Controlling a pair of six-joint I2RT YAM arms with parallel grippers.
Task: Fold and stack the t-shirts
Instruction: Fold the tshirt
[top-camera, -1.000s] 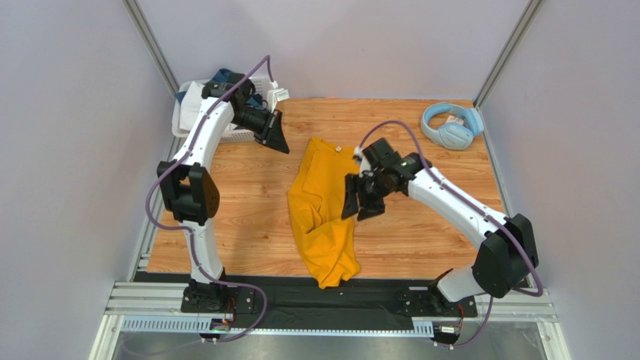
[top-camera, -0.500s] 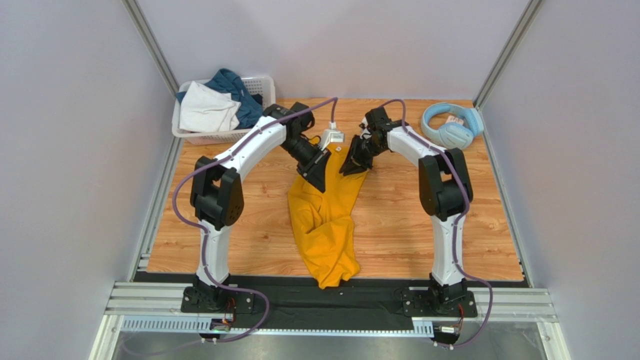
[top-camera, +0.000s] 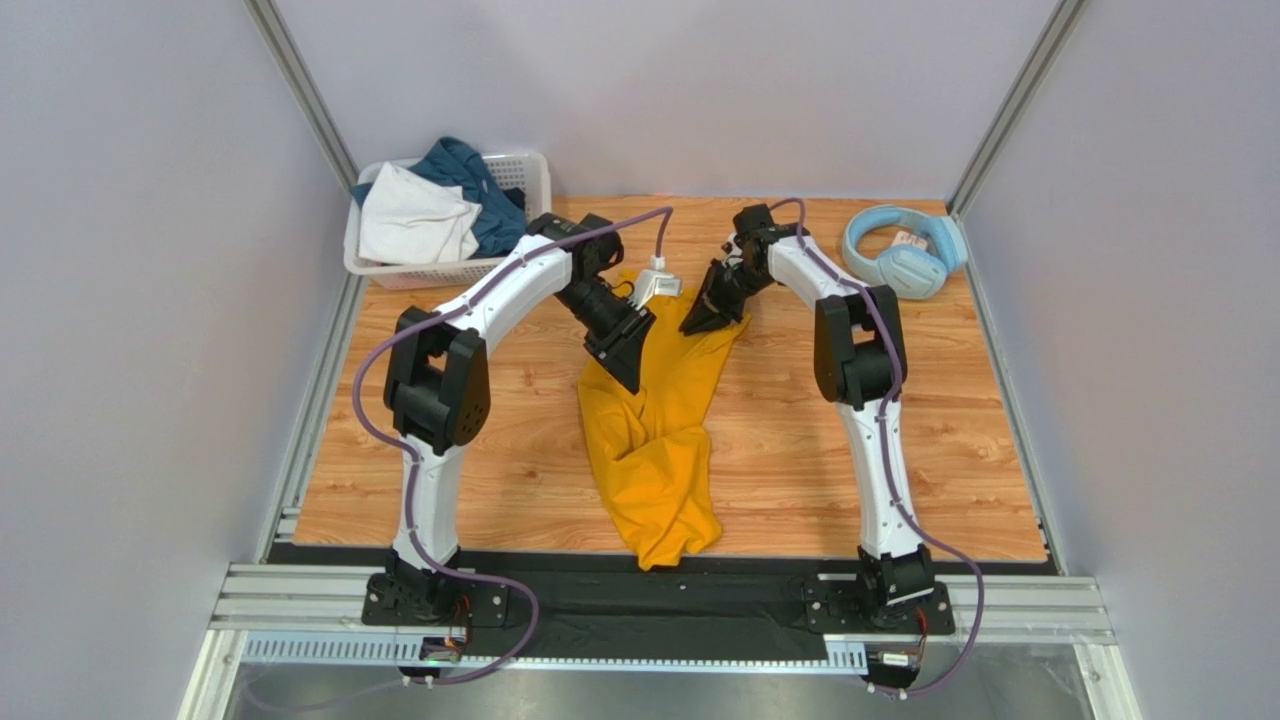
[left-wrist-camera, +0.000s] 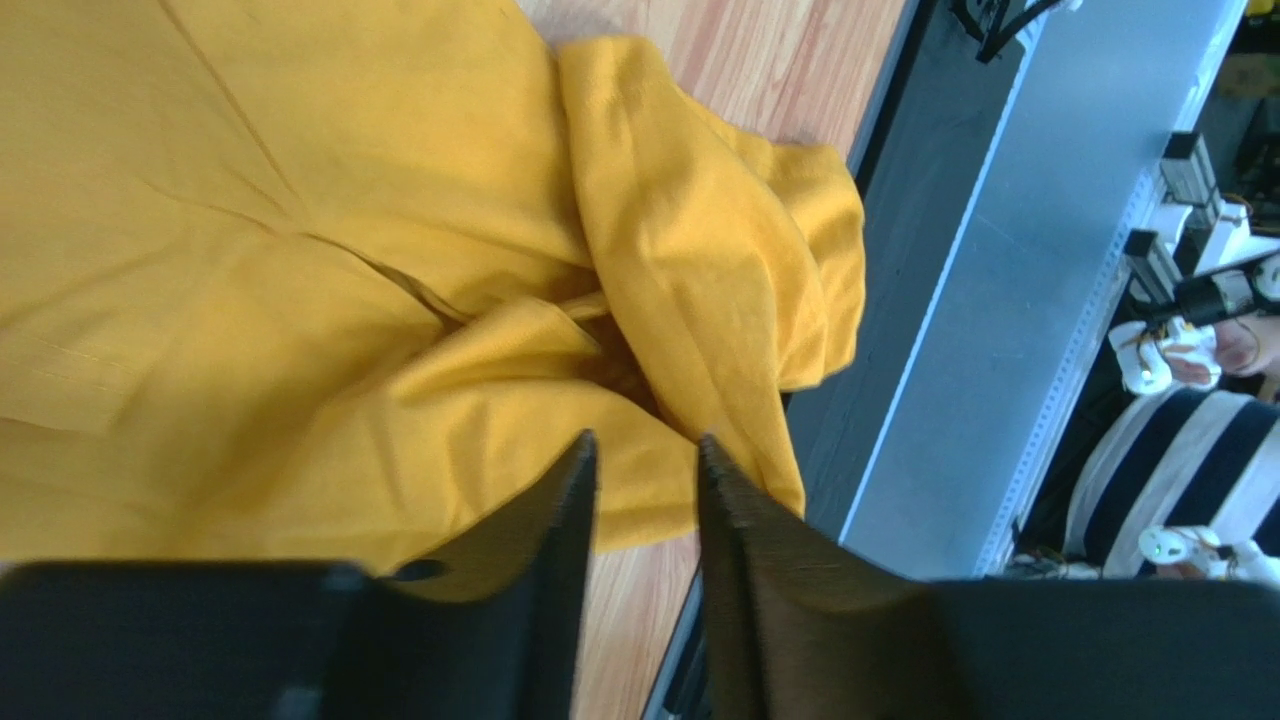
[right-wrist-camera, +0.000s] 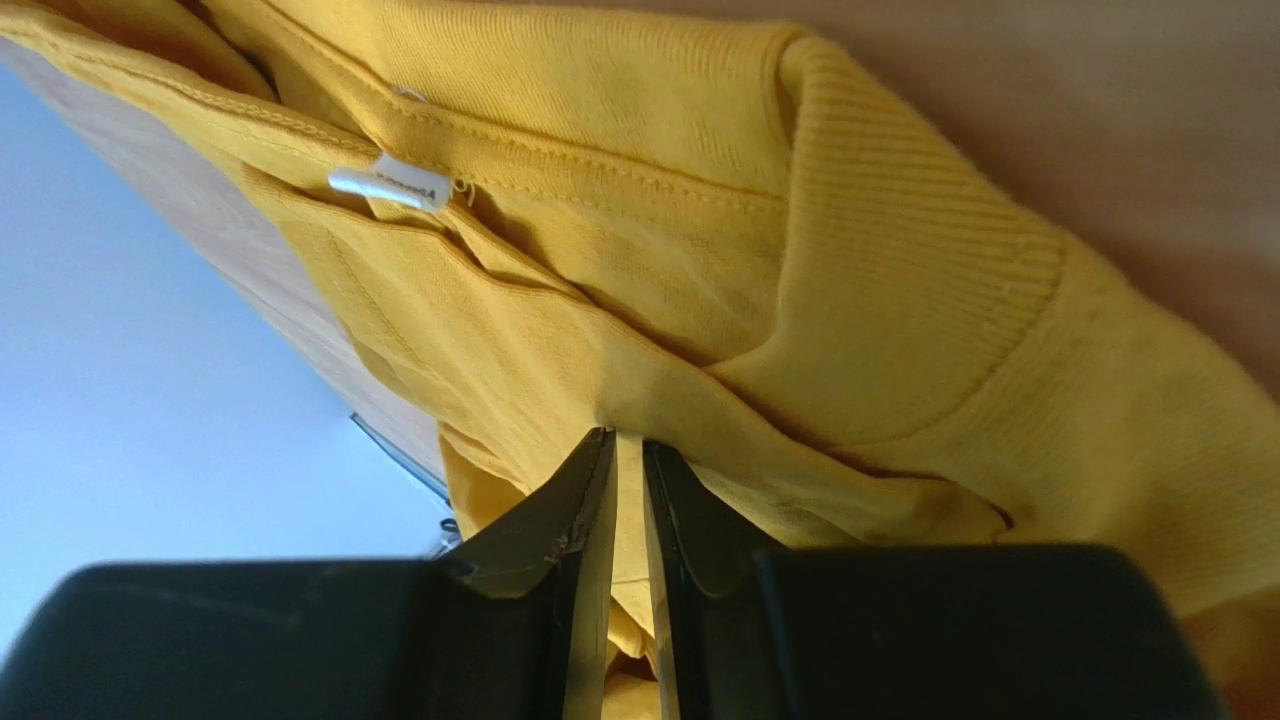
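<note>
Shirts, three: mustard shirt, rumpled knit with ribbed collar, lay on table; white shirt and teal shirt sat bunched in one lattice basket. Grippers, two: left gripper slightly apart over cloth; right gripper pinched mustard shirt below collar.

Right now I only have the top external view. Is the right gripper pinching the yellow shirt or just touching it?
Observer: Pinching. The right wrist view shows the right gripper shut on a fold of the yellow shirt beside its ribbed collar.
Operator: And the left gripper?
Observer: Its jaws stand slightly apart, nothing clamped between them; the shirt lies beyond the tips.
Operator: Any label visible?
Observer: A small white tag inside the neckline.
</note>
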